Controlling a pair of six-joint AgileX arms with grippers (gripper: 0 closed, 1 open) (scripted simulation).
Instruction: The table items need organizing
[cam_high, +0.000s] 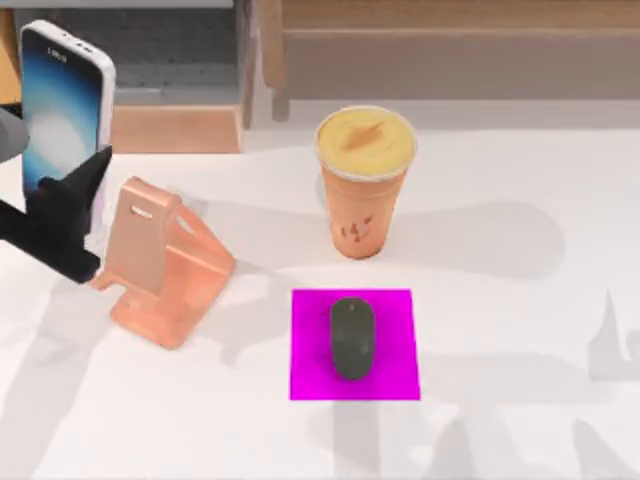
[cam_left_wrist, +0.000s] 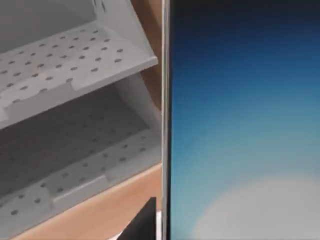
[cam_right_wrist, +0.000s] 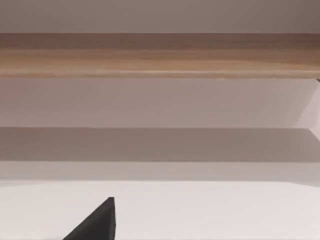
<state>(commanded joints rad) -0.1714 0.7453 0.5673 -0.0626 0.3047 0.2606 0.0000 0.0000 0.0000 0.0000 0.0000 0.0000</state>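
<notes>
A broad, smooth white table (cam_high: 520, 300) lies mostly open at its right. Near the back centre stands a tapered orange cup (cam_high: 362, 190) with a round yellowish lid. At the left, the left gripper (cam_high: 70, 215) appears to clamp a slim, glossy blue-screened phone (cam_high: 62, 110) upright, just beside an angular peach stand (cam_high: 165, 262). In front, a matte grey oval mouse (cam_high: 352, 338) rests on a flat magenta square (cam_high: 400, 375).

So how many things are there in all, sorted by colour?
Orange or peach: 2, the cup and stand
Dark grey: 1, the mouse
Magenta: 1, the mat
Blue-screened: 1, the phone, held up by the left tool
Total: 5
</notes>
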